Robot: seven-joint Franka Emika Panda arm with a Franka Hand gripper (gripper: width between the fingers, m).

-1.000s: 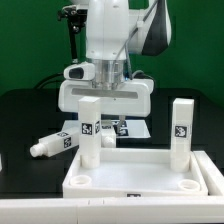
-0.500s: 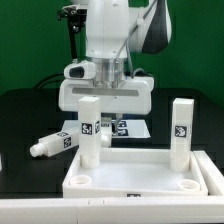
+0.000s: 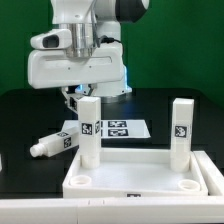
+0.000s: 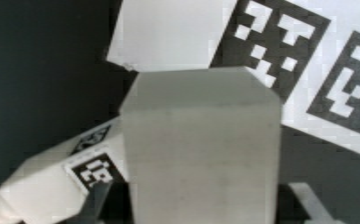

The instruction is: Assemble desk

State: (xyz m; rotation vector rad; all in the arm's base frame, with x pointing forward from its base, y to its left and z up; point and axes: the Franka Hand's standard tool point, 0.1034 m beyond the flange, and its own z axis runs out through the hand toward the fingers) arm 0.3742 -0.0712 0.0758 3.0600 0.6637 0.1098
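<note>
At the exterior view's left, a lying leg [image 3: 55, 144] rests on its side on the black table [image 3: 20, 110], tags showing, near the far left corner of the rimmed tabletop [image 3: 140, 184]. Next comes the gripper [image 3: 80, 95], holding another leg in the air behind the left upright leg [image 3: 89, 135], which stands at that same far left corner. In the wrist view the held leg's shaded block fills the middle, close under the hand, with the jaws clamped on it. Just behind the left upright leg, the marker board [image 3: 118, 128] lies flat on the table. Farther right, the right upright leg [image 3: 180, 128] stands at the tabletop's far right corner, well apart from the gripper.
</note>
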